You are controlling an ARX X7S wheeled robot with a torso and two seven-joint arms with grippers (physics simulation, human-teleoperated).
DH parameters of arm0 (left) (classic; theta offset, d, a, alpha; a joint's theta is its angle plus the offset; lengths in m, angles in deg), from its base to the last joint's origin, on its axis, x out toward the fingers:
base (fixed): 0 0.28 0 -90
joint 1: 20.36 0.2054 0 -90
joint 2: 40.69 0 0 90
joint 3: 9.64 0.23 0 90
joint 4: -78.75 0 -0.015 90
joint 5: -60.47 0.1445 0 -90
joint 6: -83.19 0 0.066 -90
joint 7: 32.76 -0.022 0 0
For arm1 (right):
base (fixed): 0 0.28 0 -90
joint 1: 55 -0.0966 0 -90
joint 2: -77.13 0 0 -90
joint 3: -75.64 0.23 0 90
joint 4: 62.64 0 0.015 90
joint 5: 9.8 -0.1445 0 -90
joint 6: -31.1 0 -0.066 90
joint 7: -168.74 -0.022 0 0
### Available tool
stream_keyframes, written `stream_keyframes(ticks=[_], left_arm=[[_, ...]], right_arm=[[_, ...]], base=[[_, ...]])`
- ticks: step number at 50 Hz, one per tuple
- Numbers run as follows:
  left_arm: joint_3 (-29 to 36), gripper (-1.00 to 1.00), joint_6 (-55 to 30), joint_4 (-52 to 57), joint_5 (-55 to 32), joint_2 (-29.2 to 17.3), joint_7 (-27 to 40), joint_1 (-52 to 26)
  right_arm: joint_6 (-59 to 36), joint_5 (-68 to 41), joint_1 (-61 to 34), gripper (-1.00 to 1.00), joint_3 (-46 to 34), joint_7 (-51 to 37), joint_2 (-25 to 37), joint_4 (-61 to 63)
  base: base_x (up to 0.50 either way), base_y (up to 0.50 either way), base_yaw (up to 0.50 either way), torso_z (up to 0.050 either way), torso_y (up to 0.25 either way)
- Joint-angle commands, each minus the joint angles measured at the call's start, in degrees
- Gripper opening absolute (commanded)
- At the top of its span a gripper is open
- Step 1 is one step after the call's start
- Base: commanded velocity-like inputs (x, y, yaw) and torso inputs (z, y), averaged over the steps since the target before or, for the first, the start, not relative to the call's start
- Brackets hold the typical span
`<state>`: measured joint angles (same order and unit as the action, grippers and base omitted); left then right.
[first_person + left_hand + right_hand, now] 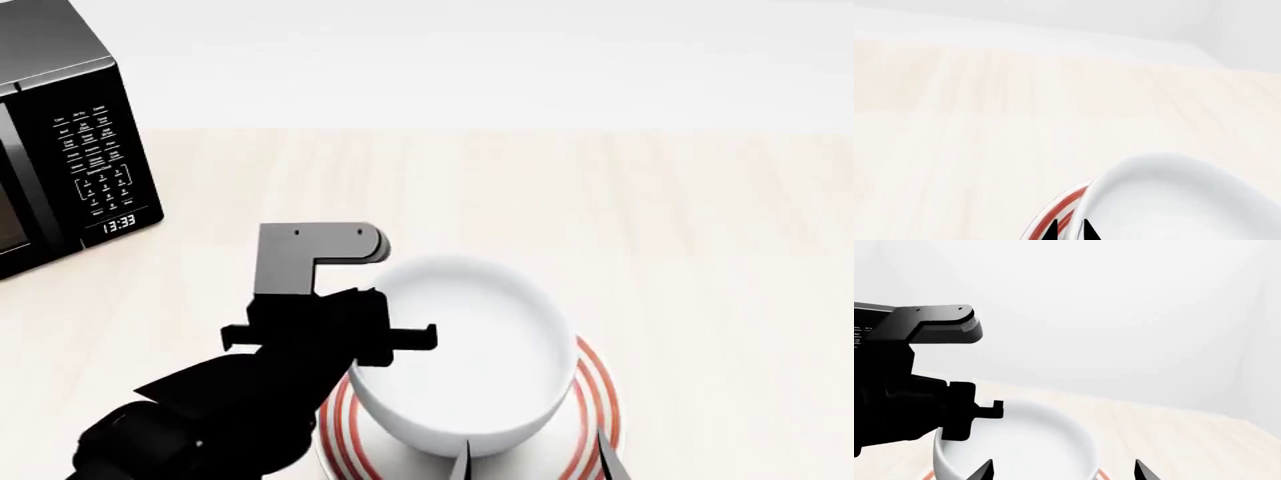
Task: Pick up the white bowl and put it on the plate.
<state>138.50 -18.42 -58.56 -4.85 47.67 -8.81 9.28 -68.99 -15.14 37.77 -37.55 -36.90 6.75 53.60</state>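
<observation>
The white bowl (461, 350) is over the red-ringed plate (597, 395) near the table's front; I cannot tell whether it rests on the plate. My left gripper (380, 335) is shut on the bowl's left rim. In the left wrist view its two black tips (1069, 231) straddle the bowl's wall (1174, 200), with the plate's red rings (1067, 205) just beyond. My right gripper (534, 462) is open and empty at the bowl's near side. In the right wrist view (1064, 471) its tips stand wide apart before the bowl (1034, 440).
A black microwave (54, 140) with a keypad stands at the far left of the pale wooden table (694, 230). A white wall rises behind the table.
</observation>
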Motion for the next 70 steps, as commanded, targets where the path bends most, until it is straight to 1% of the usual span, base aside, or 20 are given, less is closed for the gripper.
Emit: stream_keyframes(ticks=[1, 13, 16, 26, 35, 45, 56, 58, 59, 61, 68, 70], left_arm=[[5.2, -1.00, 5.5, -3.2, -5.9, 1.5, -1.4, -1.9], [11.4, -1.00, 8.6, -4.1, -12.0, 1.5, -2.0, -2.7], [13.0, -1.00, 9.9, -4.6, -14.7, 1.6, -2.8, -2.8], [23.1, -1.00, 14.3, -6.4, -22.7, 1.6, -2.9, -4.7], [29.2, -1.00, 16.6, -6.9, -28.0, 1.6, -3.3, -5.2], [31.5, -1.00, 17.1, -6.5, -30.9, 1.6, -4.3, -5.4], [32.5, -1.00, 16.4, -6.0, -30.8, 1.6, -4.8, -5.1], [32.8, -1.00, 15.7, -6.5, -30.1, 1.6, -4.0, -5.0], [33.0, 1.00, 14.5, -6.9, -30.0, 1.6, -3.9, -5.1], [32.5, 1.00, 14.5, -7.0, -29.9, 1.6, -4.7, -5.0], [32.4, 1.00, 14.3, -7.4, -29.0, 1.6, -4.3, -5.2], [32.9, 1.00, 15.0, -7.4, -27.5, 1.6, -3.6, -5.4]], right_arm=[[1.0, 1.2, 0.1, 1.00, 1.4, 0.8, -0.9, 0.0], [1.2, 1.2, 0.0, 1.00, 1.1, 0.7, -0.7, -0.3], [1.3, 1.1, 0.0, 1.00, 1.2, 0.6, -0.7, -0.4], [1.5, 0.9, -0.2, 1.00, 0.8, 0.7, -0.6, -1.0], [1.6, 0.8, -0.1, 1.00, 0.7, 0.6, -0.4, -1.0], [1.6, 0.6, -0.2, 1.00, 0.7, 0.5, -0.2, -0.9], [1.7, 0.4, -0.2, 1.00, 0.7, 0.3, 0.0, -1.0], [1.7, 0.4, -0.2, 1.00, 0.6, 0.3, 0.0, -1.0], [1.7, 0.5, -0.2, 1.00, 0.6, 0.3, 0.0, -1.0], [1.7, 0.4, -0.2, 1.00, 0.6, 0.2, 0.0, -1.0], [1.6, 0.3, -0.3, 1.00, 0.4, 0.1, 0.0, -0.8], [1.6, 0.3, -0.3, 1.00, 0.3, 0.1, 0.0, -0.9]], base=[[0.00, 0.00, 0.00, 0.000, 0.000], [0.00, 0.00, 0.00, 0.000, 0.001], [0.00, 0.00, 0.00, 0.000, 0.000], [0.00, 0.00, 0.00, 0.000, 0.000], [0.00, 0.00, 0.00, 0.000, 0.001], [0.00, 0.00, 0.00, 0.000, 0.000], [0.00, 0.00, 0.00, 0.000, 0.000], [0.00, 0.00, 0.00, 0.000, 0.000], [0.00, 0.00, 0.00, 0.000, 0.000], [0.00, 0.00, 0.00, 0.000, 0.000], [0.00, 0.00, 0.00, 0.000, 0.000], [0.00, 0.00, 0.00, 0.000, 0.000]])
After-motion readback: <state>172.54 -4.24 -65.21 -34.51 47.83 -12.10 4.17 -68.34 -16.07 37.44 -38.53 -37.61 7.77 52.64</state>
